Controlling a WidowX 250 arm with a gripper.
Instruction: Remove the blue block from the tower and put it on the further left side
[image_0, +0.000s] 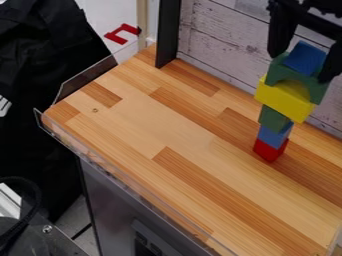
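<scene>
In the camera view, a tower of coloured blocks stands upright on the right part of the wooden table (153, 125), near the whitewashed plank wall (230, 42). Its bottom piece is a red block (270, 150), with a lower blue block (272, 135) on that and a small green block (274, 118) above. A wider yellow block (284, 98) sits over these, overhanging them, and a green arch block (277, 71) comes next. The top blue block (306, 57) rests on the arch — it is the highest piece of the tower. The black pincer (300, 67) hangs down over the tower at the upper right, open, its fingers parted on opposite sides of the top blue block; whether the right finger touches anything is hard to tell. A black upright post (167, 32) stands at the far edge of the table, well apart from the tower, and a clear rim (123, 182) runs along the near edge. Beyond the table at the upper left are a red object (121, 33) and a large spread of dark cloth (50, 50) — below the cloth, at the lower left, a black cable (33, 200) curves over a metal surface (40, 240).
</scene>
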